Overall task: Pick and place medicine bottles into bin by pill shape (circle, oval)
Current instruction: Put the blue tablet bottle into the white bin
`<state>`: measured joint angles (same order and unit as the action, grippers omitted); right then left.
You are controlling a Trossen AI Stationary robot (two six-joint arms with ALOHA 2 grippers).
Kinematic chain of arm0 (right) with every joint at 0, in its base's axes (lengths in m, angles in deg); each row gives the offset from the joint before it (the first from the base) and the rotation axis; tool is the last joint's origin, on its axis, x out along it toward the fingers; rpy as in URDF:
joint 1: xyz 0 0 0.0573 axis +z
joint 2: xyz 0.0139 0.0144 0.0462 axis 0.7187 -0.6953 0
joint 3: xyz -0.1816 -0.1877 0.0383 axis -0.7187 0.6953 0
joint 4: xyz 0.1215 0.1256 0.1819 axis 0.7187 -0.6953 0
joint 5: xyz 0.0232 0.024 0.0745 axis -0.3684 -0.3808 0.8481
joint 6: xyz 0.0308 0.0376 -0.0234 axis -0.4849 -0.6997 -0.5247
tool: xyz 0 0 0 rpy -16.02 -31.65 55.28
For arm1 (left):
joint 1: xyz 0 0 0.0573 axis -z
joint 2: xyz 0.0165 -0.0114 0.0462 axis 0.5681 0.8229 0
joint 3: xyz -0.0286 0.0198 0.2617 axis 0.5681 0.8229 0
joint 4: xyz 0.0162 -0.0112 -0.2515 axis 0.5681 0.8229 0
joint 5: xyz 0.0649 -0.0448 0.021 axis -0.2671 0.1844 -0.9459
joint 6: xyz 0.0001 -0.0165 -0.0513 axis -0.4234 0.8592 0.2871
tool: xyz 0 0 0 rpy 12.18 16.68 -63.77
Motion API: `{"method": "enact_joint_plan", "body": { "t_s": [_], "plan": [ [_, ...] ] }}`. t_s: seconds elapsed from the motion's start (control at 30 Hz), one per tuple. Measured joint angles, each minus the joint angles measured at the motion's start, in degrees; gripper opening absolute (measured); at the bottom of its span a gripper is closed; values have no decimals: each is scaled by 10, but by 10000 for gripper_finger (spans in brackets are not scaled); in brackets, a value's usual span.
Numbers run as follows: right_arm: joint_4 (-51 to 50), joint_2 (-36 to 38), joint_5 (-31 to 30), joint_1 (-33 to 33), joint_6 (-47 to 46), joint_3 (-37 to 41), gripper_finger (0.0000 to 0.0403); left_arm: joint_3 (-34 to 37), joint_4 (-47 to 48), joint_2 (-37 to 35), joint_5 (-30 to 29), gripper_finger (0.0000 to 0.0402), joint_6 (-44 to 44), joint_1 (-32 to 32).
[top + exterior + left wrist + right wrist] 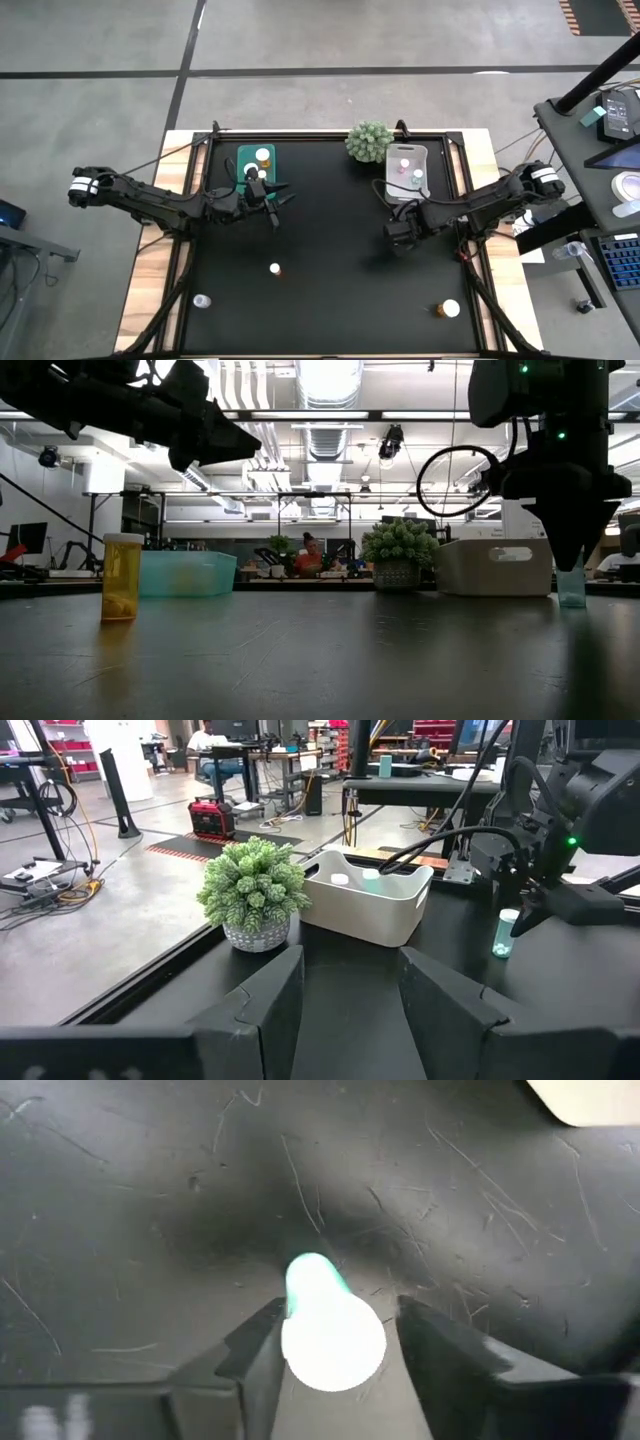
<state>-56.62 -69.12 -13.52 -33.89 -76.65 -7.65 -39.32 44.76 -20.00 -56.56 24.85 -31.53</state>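
Currently, right hand (pixel 335 1342) straddles the small teal-tinted, white-capped medicine bottle (pixel 330 1330), fingers spread; left hand (pixel 350 1000) hovers spread at the tabletop's (pixel 330 250) 10 o'clock.

In the right wrist view, the pale bottle's (pixel 330 1330) body is mostly hidden beneath its cap.

Pale teal bottle (pixel 330 1325) upright between right hand's (pixel 335 1342) fingers.
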Motion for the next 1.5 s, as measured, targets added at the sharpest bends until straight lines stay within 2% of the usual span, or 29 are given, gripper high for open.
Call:
{"method": "enact_joint_plan", "body": {
  "t_s": [0.23, 0.33, 0.6, 0.77, 0.87, 0.97, 1.27, 1.5],
  "plan": [
    [8, 9, 0, -1, 3, 0, 115, 0, -6, 0, -2, 147, 5, -1],
    [8, 19, 0, -1, 12, 0, 100, 0, -9, 0, -2, 147, 21, 3],
    [2, 50, 0, -1, 12, -15, 108, 0, -11, -3, 0, 147, 23, 6],
    [2, 53, 0, -11, 32, -65, 105, -21, -11, -16, 9, 145, -51, -11],
    [1, 51, 0, -34, 60, -111, 104, -36, -12, -27, 56, 145, -103, -37],
    [-6, 48, 2, -76, 117, -167, 104, -43, -10, -37, 102, 145, -142, -72],
    [-103, 33, 0, -282, 329, -330, 103, -44, -9, -54, 105, 145, -195, -177],
    [-154, 24, 14, -419, 451, -344, 103, -44, -9, -56, 105, 145, -203, -239]
  ]
}}
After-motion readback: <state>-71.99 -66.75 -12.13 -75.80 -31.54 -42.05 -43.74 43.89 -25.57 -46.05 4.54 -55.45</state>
